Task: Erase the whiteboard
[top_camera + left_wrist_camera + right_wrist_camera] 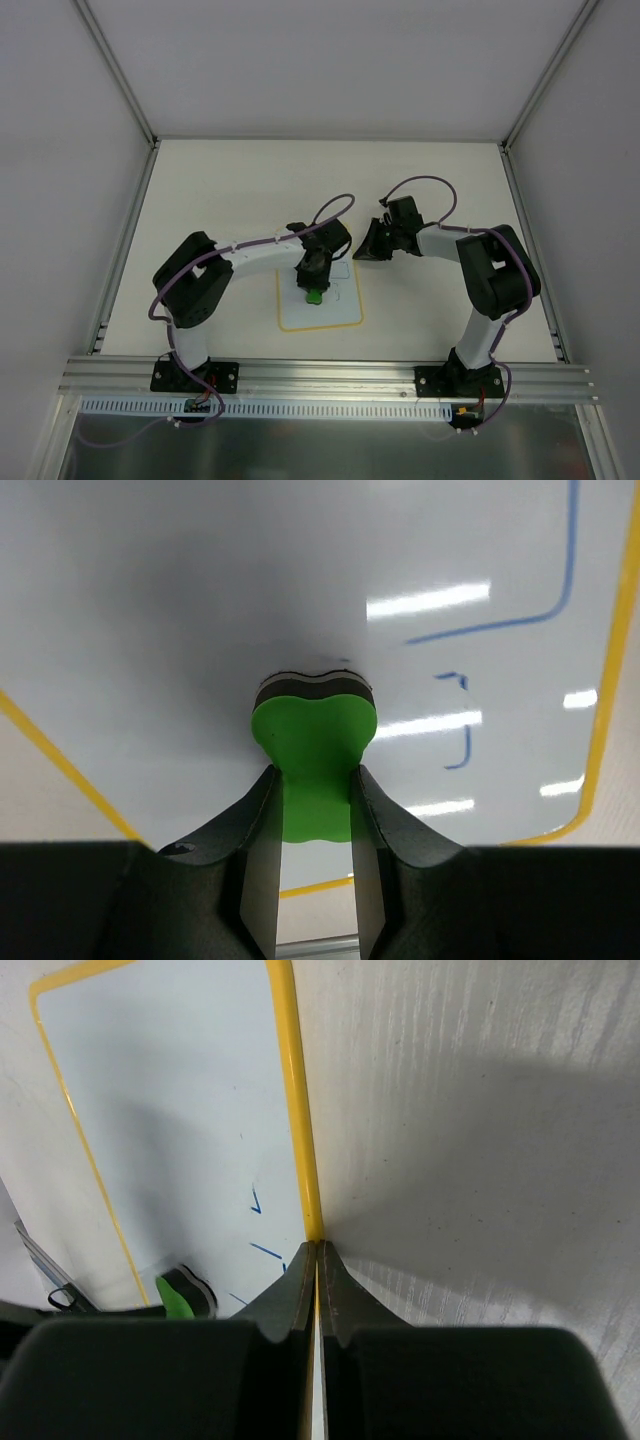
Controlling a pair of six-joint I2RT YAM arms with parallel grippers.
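The whiteboard [325,316] lies flat on the table [240,190], in front of and between the 2 arm bases, its thin yellow border [608,690] running all round it.

The left gripper [312,780] hangs over the whiteboard, in its near half and about midway across its width. Its 2 fingers [258,840] are partly spread and pinch a small green eraser [312,735] by its narrow waist, 1 finger on each side. The eraser's dark pad faces the whiteboard and appears to meet its surface. In the left wrist view, blue lines [500,626] remain on the whiteboard to the right of the eraser: 1 long stroke that bends and runs along the border, and a smaller bracket-shaped mark closer to the eraser. The stretch of whiteboard to the left of the eraser looks plain white.

The right gripper [317,1252] sits partway along the whiteboard's right border, with its 2 fingers pressed together and nothing between them. In the right wrist view its closed tips line up with the outer edge of the yellow border, but I cannot tell whether they touch it. From that view a few short blue marks [264,1251] show on the whiteboard just inside the border, between the right gripper's tips and the eraser.
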